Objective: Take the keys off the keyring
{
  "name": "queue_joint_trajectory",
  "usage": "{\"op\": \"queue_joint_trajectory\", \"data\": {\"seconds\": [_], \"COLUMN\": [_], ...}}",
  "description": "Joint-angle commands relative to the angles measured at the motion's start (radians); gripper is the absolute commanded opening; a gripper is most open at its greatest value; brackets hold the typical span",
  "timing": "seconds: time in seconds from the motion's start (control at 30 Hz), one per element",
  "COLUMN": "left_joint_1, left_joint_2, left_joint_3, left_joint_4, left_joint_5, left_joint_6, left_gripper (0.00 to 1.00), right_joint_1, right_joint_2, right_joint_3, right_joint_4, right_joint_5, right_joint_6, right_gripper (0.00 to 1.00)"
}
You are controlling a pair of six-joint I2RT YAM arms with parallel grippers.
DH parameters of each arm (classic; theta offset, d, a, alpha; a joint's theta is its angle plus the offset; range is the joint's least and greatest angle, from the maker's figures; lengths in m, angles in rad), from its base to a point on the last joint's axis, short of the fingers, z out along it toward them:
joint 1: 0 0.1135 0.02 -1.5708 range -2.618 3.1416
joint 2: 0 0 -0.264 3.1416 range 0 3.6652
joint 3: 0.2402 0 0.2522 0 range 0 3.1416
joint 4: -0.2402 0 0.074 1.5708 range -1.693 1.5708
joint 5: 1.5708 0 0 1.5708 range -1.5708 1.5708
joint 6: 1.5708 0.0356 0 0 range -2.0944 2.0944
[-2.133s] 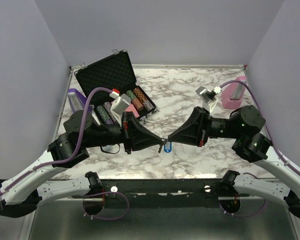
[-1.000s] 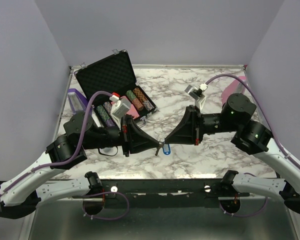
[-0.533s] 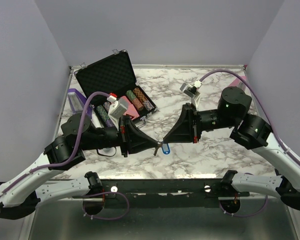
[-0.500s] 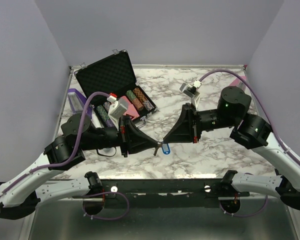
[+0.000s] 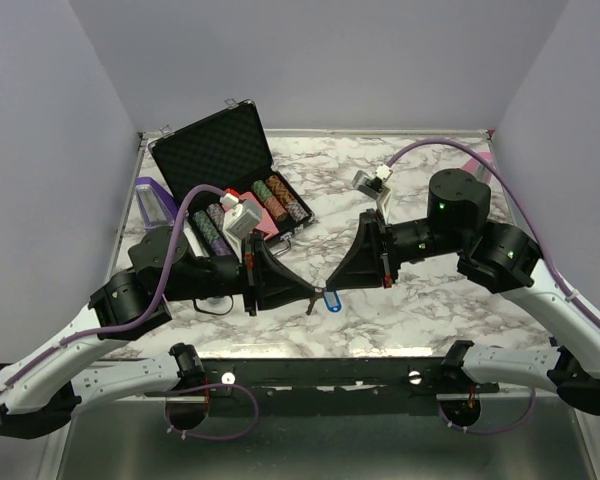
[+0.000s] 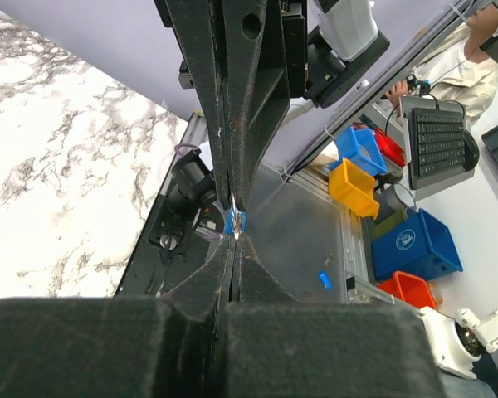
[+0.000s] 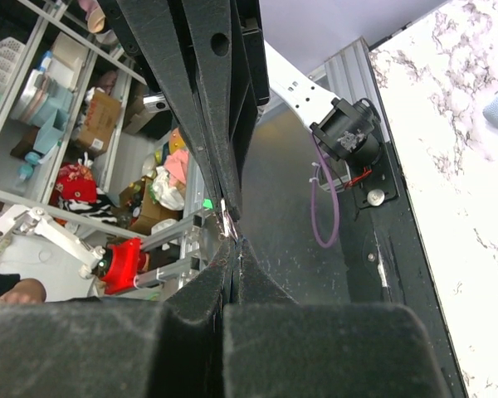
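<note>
The keyring (image 5: 332, 301) hangs in the air over the near middle of the table (image 5: 430, 312), its blue tag just below the point where the two grippers meet tip to tip. In the left wrist view the tag shows as a small blue patch against the tips of the right gripper, just beyond the left one's own tips. A speck of bright metal (image 6: 235, 236) glints between tag and left tips; it is too small to tell whether it is the key or the ring. The key can be made out in the top view, hanging beside the tag.

The right gripper (image 5: 330, 283) reaches in from the right, tilted down, clenched with no gap between its fingers, and it pinches the keyring at its very end. The left gripper (image 5: 314, 297) reaches in from the left, also clenched tight. It meets the same small bundle, but what it nips is too small to tell.

Behind the left arm an open black case (image 5: 215, 150) lies on the table, lid up, with rows of striped chips (image 5: 275, 198) in its tray. A purple item (image 5: 152, 195) sits at the left edge and a pink one (image 5: 475, 165) at the far right corner, both well apart from the keyring.
</note>
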Motion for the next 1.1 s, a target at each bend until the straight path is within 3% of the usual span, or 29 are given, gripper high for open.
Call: {"op": "queue_joint_trajectory", "data": {"seconds": [0.0, 1.07], "left_joint_1": [0.003, 0.003], "left_joint_2": [0.014, 0.066], "left_joint_3": [0.04, 0.103], "left_joint_4": [-0.014, -0.088], "left_joint_5": [-0.037, -0.051], "left_joint_6": [0.004, 0.012], "left_gripper": [0.0, 0.0], "right_joint_1": [0.021, 0.142], "right_joint_2": [0.01, 0.094], "right_joint_3": [0.053, 0.159], "right_joint_4": [-0.073, -0.257], "right_joint_5": [-0.033, 0.116], "right_joint_6": [-0.022, -0.085], "right_gripper": [0.01, 0.01]}}
